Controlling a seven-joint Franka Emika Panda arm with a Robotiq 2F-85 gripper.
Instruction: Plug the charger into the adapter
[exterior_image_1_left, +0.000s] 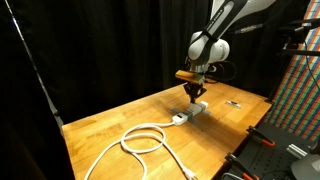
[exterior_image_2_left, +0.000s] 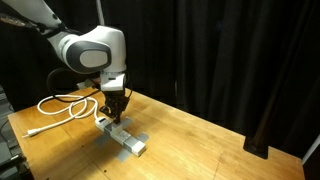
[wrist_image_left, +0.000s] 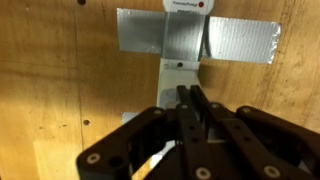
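- Your pincer (wrist_image_left: 191, 110) is clenched. In the wrist view its two fingers press together with only a thin dark line between them, and nothing shows held there.
- Its tips hang right over the power strip (wrist_image_left: 178, 75), either touching it or just above; I cannot tell which.
- The charger is not plainly visible. It is probably hidden under the tips, on the strip.
- Silver tape (wrist_image_left: 240, 42) pins the power strip to the wooden surface (exterior_image_2_left: 200, 130), so it should stay put under a push.
- A thick white cable (exterior_image_1_left: 145, 140) loops away beside it.
- Expect the charger to be light, stiff and smooth. Take it by two flat opposite sides, prongs down.
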